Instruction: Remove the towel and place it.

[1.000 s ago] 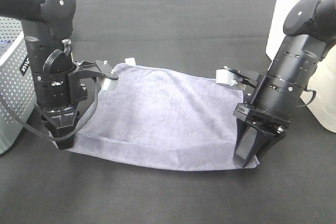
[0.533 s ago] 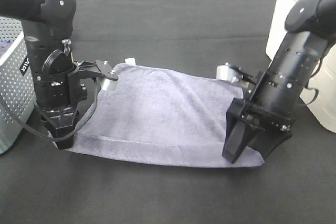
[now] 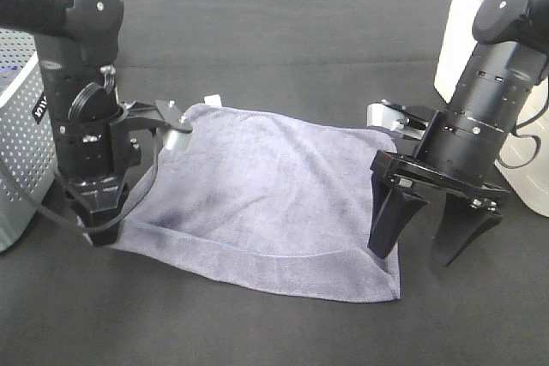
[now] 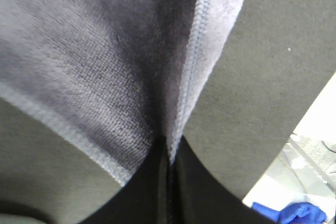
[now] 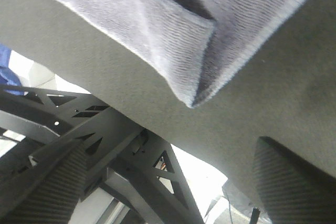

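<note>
Right now the towel [image 3: 266, 195] lies spread on the black tabletop [image 3: 283, 32], mid-scene, w/ its small white tag [image 3: 212, 100] at the far-left corner. The near edge is turned over in a narrow band, and the R wrist view shows the near-right corner doubled over too.

L gripper [image 3: 101, 231] points down at the towel's near-left corner. Its jaws are fully closed w/ the stitched edge pinched between them; the L wrist view shows fabric running straight into the closed tips.

R gripper [image 3: 425, 246] hangs at the towel's near-right corner, jaws spread wide w/ nothing between them. One finger [image 3: 386, 229] is over the towel's right edge, the other off the cloth, above bare tabletop. Can't tell if the first one touches the fabric; in the R wrist view the folded corner sits apart from both fingers.

A perforated grey bin [image 3: 17, 152] stands at the left edge, just beside the L arm. A white container [image 3: 467, 32] stands far right, behind the R arm.
</note>
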### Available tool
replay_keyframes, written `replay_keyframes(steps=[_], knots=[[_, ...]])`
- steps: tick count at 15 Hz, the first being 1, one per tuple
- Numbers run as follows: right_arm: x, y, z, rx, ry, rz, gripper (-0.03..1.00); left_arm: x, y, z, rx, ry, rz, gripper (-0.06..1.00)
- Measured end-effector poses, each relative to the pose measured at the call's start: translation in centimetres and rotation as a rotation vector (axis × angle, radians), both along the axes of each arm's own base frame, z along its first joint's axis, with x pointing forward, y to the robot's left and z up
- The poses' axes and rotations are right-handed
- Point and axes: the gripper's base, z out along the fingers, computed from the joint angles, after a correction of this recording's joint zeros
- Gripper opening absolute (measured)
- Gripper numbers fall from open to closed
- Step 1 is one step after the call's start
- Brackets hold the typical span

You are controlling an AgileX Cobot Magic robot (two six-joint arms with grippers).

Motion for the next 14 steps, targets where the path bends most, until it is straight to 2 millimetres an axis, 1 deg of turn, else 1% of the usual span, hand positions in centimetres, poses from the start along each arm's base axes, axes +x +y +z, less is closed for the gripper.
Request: replay_keyframes(steps=[1,3,5,7,8,10,12,14], knots=[[0.0,0.0,0.2,-0.002,-0.003,-0.004,0.83,-0.3,0.1,-0.3,0.009,0.013,0.017,0.0],[-0.3,-0.1,2.5,0.011,-0.074,-0.008,0.83,-1.2,0.6,-1.2,0.031,0.054,0.031,0.08],[-0.8,-0.2,5.3,0.029,-0.16,-0.014,0.83,-1.9,0.8,-1.8,0.042,0.083,0.034,0.23],[-1.7,-0.4,8.1,0.044,-0.248,-0.029,0.83,-2.1,0.8,-1.9,0.035,0.092,0.042,0.4],[-2.0,-0.5,9.1,0.047,-0.277,-0.044,0.83,-2.1,0.7,-2.0,0.023,0.089,0.049,0.43],[-2.7,-0.7,10.8,0.051,-0.335,-0.059,0.83,-2.2,0.3,-2.0,-0.017,0.099,0.081,0.45],[-3.1,-0.8,12.1,0.055,-0.405,-0.079,0.83,-2.1,0.0,-2.0,-0.04,0.098,0.099,0.45],[-3.5,-0.9,12.8,0.061,-0.429,-0.081,0.83,-2.1,0.0,-2.0,-0.042,0.093,0.098,0.45]])
